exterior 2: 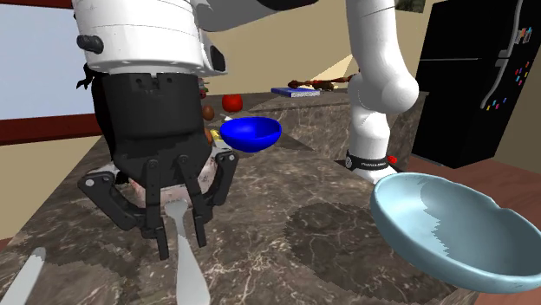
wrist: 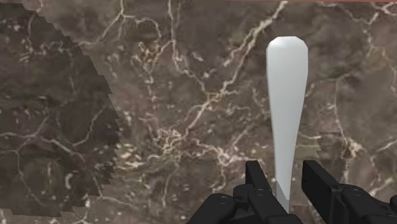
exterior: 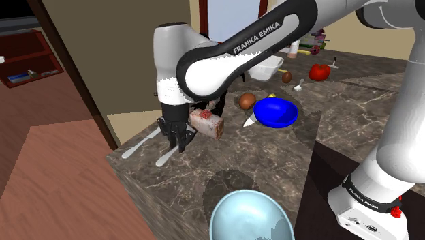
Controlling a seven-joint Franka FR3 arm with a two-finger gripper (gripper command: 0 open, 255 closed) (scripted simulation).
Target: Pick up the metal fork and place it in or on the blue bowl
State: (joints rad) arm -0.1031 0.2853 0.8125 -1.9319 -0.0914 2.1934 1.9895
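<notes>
Fork (wrist: pixel 284 95) lies flat on the dark stone counter (wrist: pixel 159 95) right under my gripper (wrist: pixel 286 175). Its thin neck is between my two fingers (wrist: pixel 257 179), which stand apart and do not touch it on either side. It looks pale, light, hard and stiff, so it should not bend, but I think it is smooth and could slip or swing, so I would squeeze that thin neck just where my fingers are. The blue bowl (exterior: pixel 276 112) sits well away from my hand, so a firm hold matters for the trip.
</notes>
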